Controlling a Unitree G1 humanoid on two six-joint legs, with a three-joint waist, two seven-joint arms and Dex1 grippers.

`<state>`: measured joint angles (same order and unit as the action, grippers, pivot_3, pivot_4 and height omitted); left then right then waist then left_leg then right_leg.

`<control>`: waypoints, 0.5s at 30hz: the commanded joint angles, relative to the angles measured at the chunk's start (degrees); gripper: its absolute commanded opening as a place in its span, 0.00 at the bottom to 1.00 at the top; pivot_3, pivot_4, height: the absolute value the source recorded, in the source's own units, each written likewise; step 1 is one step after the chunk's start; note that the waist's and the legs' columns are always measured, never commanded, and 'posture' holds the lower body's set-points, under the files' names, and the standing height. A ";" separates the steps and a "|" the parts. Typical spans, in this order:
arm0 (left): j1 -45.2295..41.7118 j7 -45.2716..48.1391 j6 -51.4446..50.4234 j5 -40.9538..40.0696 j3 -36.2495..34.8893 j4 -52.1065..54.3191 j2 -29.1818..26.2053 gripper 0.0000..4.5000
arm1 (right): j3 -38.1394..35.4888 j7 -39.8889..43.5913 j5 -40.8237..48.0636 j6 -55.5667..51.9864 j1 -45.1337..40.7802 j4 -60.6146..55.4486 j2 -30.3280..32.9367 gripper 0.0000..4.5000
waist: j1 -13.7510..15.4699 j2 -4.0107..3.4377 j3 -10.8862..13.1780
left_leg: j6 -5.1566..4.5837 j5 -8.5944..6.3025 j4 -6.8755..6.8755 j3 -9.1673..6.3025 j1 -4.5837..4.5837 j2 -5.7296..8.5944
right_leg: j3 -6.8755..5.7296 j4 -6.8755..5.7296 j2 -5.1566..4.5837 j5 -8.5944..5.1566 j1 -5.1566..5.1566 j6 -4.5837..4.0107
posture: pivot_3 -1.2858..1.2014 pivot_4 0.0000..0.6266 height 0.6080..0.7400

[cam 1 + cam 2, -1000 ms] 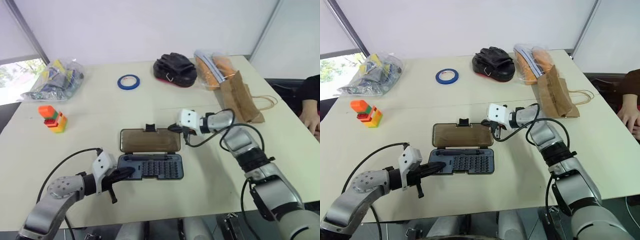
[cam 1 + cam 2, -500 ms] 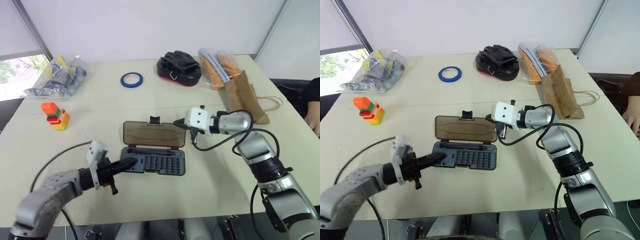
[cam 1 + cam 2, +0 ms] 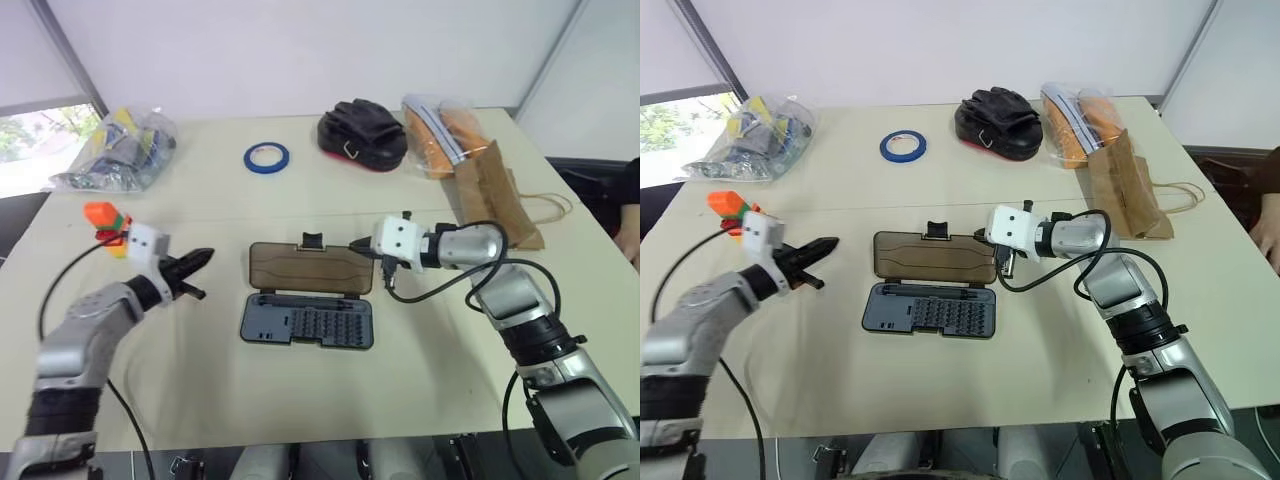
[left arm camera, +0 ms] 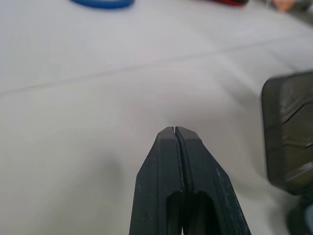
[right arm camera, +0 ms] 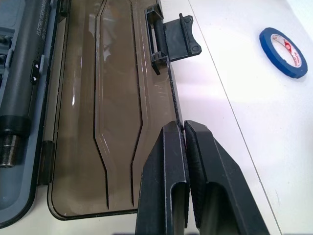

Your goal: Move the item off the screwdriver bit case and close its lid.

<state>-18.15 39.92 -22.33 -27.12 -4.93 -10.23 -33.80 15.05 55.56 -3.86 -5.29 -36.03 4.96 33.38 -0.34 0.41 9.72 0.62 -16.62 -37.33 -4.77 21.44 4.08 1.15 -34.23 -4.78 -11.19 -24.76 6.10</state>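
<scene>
The screwdriver bit case lies open in the middle of the table, with its grey-blue tray [image 3: 307,322] nearest me. The smoky brown lid [image 3: 310,268] is folded flat behind it, black latch tab [image 3: 313,240] on the far edge. The item, a brown paper bag [image 3: 495,195], lies at the back right, off the case. My right gripper [image 3: 358,247] is shut, its tips at the lid's far right corner, lying along that edge [image 5: 172,105]. Left of the lid, my left gripper [image 3: 196,262] is shut and empty above the table.
A blue tape roll [image 3: 266,156], a black pouch [image 3: 362,125] and a clear bag of orange things [image 3: 435,130] sit along the back. A clear bag of mixed items [image 3: 118,150] and stacked coloured blocks [image 3: 103,217] are at the left. A person's hand [image 3: 630,235] is at the right edge.
My left gripper has lifted away from the tray's left end and swung out to the left, toward the coloured blocks. The right gripper has stayed at the lid's corner.
</scene>
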 commanded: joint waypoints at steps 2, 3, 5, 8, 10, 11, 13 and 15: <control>-6.81 8.01 7.09 4.07 4.11 -10.53 3.62 0.00 | -0.83 -0.63 0.42 0.94 -0.87 -1.25 -0.46 0.01 | -0.24 0.04 0.02 | 0.00 0.00 0.00 0.01 0.01 0.02 | 0.00 0.01 -0.01 0.01 -0.01 0.01 | 0.52 0.24 1.00; -7.90 9.09 7.70 4.26 4.16 -12.32 4.20 0.00 | -0.78 -0.63 0.38 0.92 -0.92 -1.19 -0.56 0.01 | -0.37 0.04 0.02 | 0.00 0.00 -0.01 0.01 0.01 0.02 | 0.00 -0.01 -0.01 0.01 -0.02 0.02 | 0.52 0.24 1.00; -10.71 11.90 8.66 4.26 3.97 -16.37 5.22 0.00 | -0.62 -0.64 0.25 0.94 -1.07 -1.06 -0.76 0.01 | -0.61 0.06 0.04 | 0.00 0.00 0.00 0.04 0.02 0.00 | 0.01 -0.03 0.00 0.01 -0.09 0.02 | 0.52 0.24 1.00; -13.96 17.19 8.92 4.68 4.57 -21.52 5.37 0.00 | -0.06 -1.01 -0.34 1.44 -1.37 -0.16 -1.39 0.01 | -0.66 0.06 0.04 | 0.01 0.01 0.01 0.05 0.02 -0.01 | 0.01 -0.06 0.05 0.01 -0.13 0.02 | 0.52 0.24 1.00; -14.90 19.31 9.20 5.10 4.65 -23.54 5.31 0.00 | 0.04 -0.93 -0.29 1.52 -1.44 0.20 -1.78 0.01 | -0.66 0.06 0.03 | 0.01 0.01 0.01 0.05 0.02 -0.01 | 0.01 -0.06 0.05 0.01 -0.13 0.02 | 0.52 0.24 1.00; -15.23 20.24 9.16 5.30 4.66 -24.31 5.29 0.00 | -0.02 -1.05 -0.18 1.39 -1.45 0.43 -2.09 0.01 | -0.65 0.06 0.03 | 0.00 0.01 0.01 0.06 0.02 -0.01 | 0.01 -0.06 0.04 0.01 -0.13 0.02 | 0.52 0.24 1.00; -15.72 21.27 9.13 5.77 4.47 -25.47 5.36 0.00 | 0.38 -0.37 -0.15 1.34 -1.32 0.56 -2.17 0.14 | -0.59 0.06 0.04 | 0.00 0.00 0.01 0.06 0.03 -0.01 | 0.02 -0.06 0.04 0.01 -0.13 0.02 | 0.52 0.24 1.00; -16.06 21.76 9.25 6.06 4.16 -26.25 5.48 0.00 | 0.86 0.17 -0.39 1.63 -1.09 0.38 -2.10 0.30 | -0.49 0.06 0.04 | -0.01 0.00 0.00 0.05 0.03 -0.02 | 0.02 -0.07 0.03 0.01 -0.13 0.02 | 0.52 0.24 1.00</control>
<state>-33.31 60.64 -14.02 -21.62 0.14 -36.45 -28.03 15.80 55.51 -4.29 -4.64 -36.10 6.49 31.48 -0.83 0.48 9.76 0.62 -16.62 -37.34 -4.72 21.47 4.07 1.17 -34.30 -4.75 -11.18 -24.89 6.12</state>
